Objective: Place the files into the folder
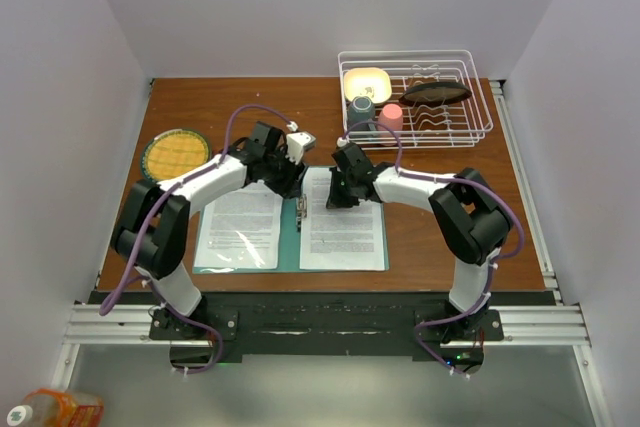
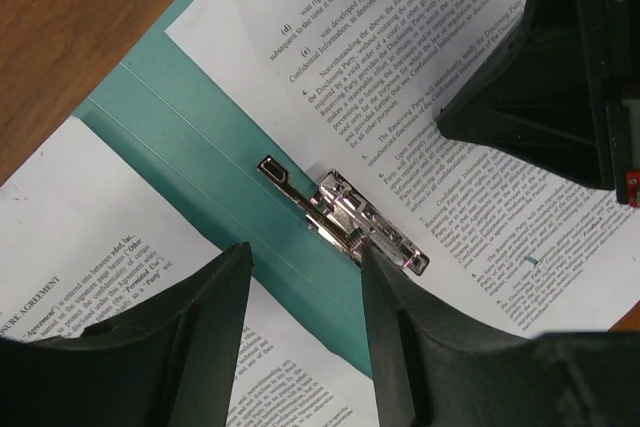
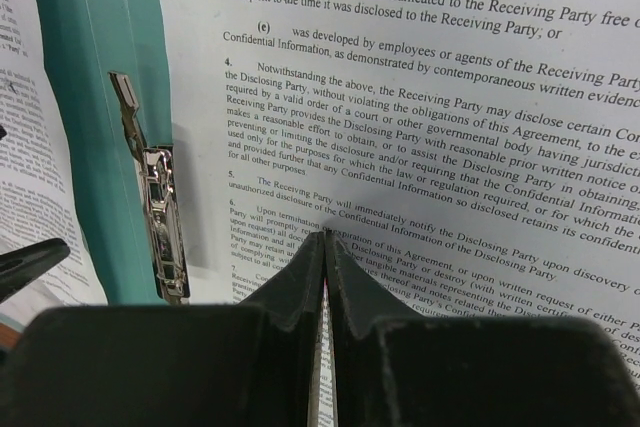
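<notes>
While left gripper [image 2: 303, 277] hangs wide, empty, over metal clip [image 2: 345, 219], right gripper [image 3: 325, 239], pinched together on nothing, touches right sheet [image 3: 450, 97]; dragging could wrinkle it, skew it off folder [image 3: 100, 27].

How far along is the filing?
Done: folder lies open, left file and right file on its leaves. In hand: left gripper open above the clip; right gripper shut, tips at the right file. Left: folder not yet closed; whether the clip holds either file I cannot tell.
</notes>
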{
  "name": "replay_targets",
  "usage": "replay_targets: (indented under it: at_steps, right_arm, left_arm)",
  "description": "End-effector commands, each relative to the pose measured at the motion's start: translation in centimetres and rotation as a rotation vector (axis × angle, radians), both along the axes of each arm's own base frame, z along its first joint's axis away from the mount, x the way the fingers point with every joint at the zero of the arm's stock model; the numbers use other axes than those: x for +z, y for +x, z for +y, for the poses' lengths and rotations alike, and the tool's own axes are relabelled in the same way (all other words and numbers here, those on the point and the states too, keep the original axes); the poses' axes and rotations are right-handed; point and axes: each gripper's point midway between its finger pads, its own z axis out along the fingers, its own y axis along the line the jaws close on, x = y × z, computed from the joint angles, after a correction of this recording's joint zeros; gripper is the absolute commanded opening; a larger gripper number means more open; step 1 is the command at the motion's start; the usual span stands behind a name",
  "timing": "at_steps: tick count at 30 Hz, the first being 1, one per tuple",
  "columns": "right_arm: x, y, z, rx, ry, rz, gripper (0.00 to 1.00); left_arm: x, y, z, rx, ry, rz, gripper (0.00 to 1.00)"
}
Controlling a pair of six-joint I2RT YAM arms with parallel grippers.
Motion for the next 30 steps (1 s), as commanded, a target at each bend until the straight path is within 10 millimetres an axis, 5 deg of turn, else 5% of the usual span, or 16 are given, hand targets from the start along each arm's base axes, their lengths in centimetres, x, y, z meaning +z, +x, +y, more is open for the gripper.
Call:
replay_targets:
  at_steps: [1, 14, 30]
  right_arm:
    - [-1.1, -0.7, 0.0, 0.002, -0.007, 0.013, 0.05]
    - [-1.8, -1.6, -0.1, 0.003, -0.012, 0.028, 0.05]
    - [-2.5, -2.9, -0.9, 0.01, -0.029, 0.049, 0.04]
  left_arm:
    - [1.4, 2.3, -0.9, 0.064, -0.062, -0.059, 0.56]
    - [-2.1, 3.8, -0.5, 0.129, -0.008, -0.032, 0.56]
    - [-1.8, 5.4, -1.0, 0.168, -0.023, -0.047, 0.51]
